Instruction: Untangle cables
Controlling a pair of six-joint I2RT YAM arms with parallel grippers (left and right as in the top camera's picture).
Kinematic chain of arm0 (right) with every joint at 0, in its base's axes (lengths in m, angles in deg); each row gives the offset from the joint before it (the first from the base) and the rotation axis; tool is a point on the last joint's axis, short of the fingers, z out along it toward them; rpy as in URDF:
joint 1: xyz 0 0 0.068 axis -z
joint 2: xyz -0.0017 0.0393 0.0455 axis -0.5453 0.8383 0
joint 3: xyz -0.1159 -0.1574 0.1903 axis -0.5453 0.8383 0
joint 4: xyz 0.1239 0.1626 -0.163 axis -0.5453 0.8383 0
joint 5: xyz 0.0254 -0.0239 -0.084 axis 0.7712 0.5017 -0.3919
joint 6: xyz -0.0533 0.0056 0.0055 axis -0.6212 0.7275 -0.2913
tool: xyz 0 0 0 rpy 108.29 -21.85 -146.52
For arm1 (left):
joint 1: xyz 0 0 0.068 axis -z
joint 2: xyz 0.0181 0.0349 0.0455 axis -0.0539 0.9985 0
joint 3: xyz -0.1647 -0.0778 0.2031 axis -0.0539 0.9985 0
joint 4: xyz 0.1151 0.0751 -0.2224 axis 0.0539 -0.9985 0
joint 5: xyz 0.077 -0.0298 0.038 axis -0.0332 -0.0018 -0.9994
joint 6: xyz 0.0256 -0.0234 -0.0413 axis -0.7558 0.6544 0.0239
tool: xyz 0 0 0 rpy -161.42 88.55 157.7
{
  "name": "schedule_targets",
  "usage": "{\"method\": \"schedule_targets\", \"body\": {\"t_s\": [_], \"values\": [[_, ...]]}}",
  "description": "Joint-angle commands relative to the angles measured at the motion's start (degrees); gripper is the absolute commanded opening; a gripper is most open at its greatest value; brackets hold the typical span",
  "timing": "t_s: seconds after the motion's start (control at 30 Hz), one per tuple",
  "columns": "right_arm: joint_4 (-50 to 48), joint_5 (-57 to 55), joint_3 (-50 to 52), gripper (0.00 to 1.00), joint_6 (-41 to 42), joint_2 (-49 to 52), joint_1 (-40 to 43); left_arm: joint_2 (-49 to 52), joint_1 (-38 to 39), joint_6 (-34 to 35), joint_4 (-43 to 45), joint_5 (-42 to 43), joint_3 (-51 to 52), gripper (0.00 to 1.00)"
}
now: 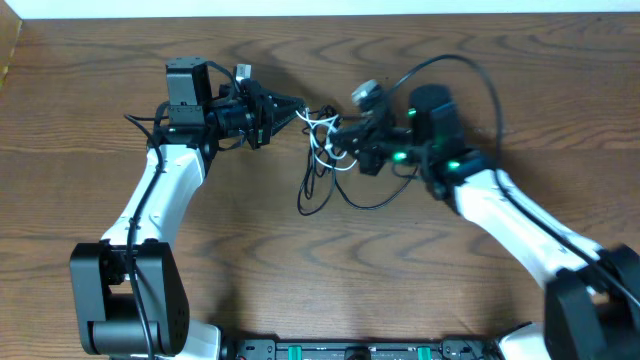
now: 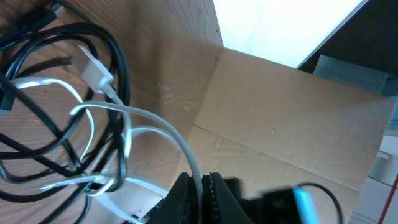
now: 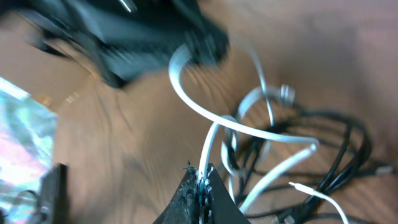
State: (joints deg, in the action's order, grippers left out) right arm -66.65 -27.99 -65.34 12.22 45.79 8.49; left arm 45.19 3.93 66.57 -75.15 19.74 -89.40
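Observation:
A white cable [image 1: 318, 150] lies tangled with a black cable [image 1: 306, 196] at the middle of the wooden table. My left gripper [image 1: 303, 110] reaches in from the left and is shut on the white cable [image 2: 180, 146], which runs out of its jaws [image 2: 200, 178] into the tangle. The white plug [image 2: 96, 71] and black loops [image 2: 118, 81] hang in front of it. My right gripper [image 1: 338, 130] comes in from the right and is shut on another stretch of the white cable [image 3: 211, 140], pinched at its tips [image 3: 200, 171]. Black loops [image 3: 348, 149] lie to the right.
A pale cardboard panel [image 2: 280, 124] stands beyond the table in the left wrist view. The right arm's own thick black wire [image 1: 480, 75] arcs above its wrist. The left gripper's body [image 3: 149, 37] shows at the upper left of the right wrist view.

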Motion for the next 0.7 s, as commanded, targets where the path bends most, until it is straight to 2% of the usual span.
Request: {"method": "schedule_targets", "body": {"t_s": [0.0, 0.33, 0.67], "values": [[-0.2, 6.6, -0.3, 0.01, 0.8, -6.5, 2.6, 0.0, -0.3, -1.0, 0.2, 0.1, 0.1, 0.08], [0.7, 12.0, -0.3, 0.01, 1.0, -19.4, 14.0, 0.0, -0.3, -1.0, 0.2, 0.1, 0.1, 0.08], [0.1, 12.1, -0.3, 0.01, 1.1, -30.7, 28.4, 0.0, -0.3, -1.0, 0.2, 0.1, 0.1, 0.08]]}}
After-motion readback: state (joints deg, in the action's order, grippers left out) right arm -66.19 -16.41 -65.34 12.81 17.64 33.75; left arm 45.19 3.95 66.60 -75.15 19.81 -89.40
